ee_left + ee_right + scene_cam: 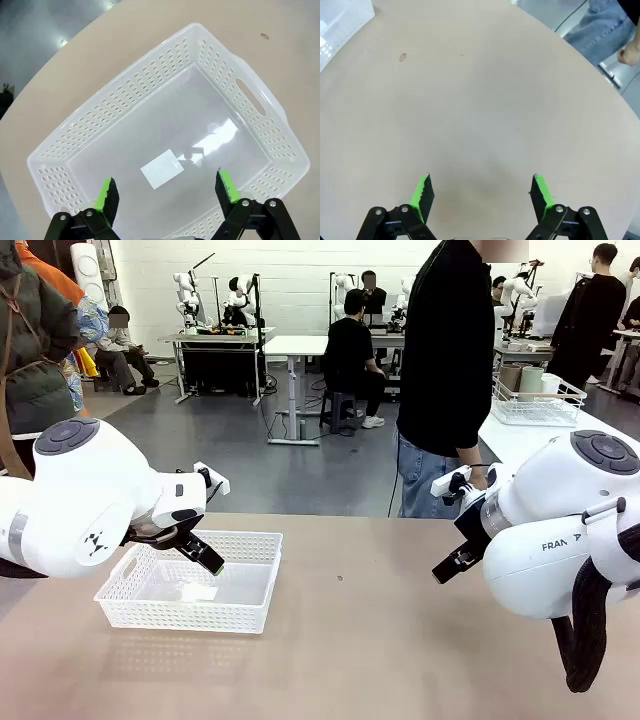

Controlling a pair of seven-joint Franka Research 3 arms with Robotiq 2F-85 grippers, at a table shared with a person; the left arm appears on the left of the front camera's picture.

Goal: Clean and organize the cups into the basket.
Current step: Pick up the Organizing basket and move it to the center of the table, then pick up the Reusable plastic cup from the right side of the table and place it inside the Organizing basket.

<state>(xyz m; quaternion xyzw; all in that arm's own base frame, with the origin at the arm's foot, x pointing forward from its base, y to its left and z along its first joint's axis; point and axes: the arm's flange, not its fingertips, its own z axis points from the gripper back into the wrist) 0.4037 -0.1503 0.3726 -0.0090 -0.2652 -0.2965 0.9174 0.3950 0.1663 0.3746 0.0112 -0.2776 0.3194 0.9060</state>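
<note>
The white mesh basket [250, 585] sits on the table's left half, with only a white label [161, 168] on its floor. My left gripper [205, 555] hangs open just above the basket's middle; in the left wrist view the green pads [106, 197] frame the basket [240, 85] from above. My right gripper [452, 565] is open over bare tabletop on the right side, nothing between its fingers [422, 192]. Cups, a tan one [511, 377] and a pale mint one [531, 380], stand upright in a wire basket on a side table far right.
A person in a black top [450, 350] stands at the table's far edge, one hand [480, 472] hanging near my right arm. The white wire basket [540, 410] rests on the side table. A corner of the mesh basket [340, 25] shows in the right wrist view.
</note>
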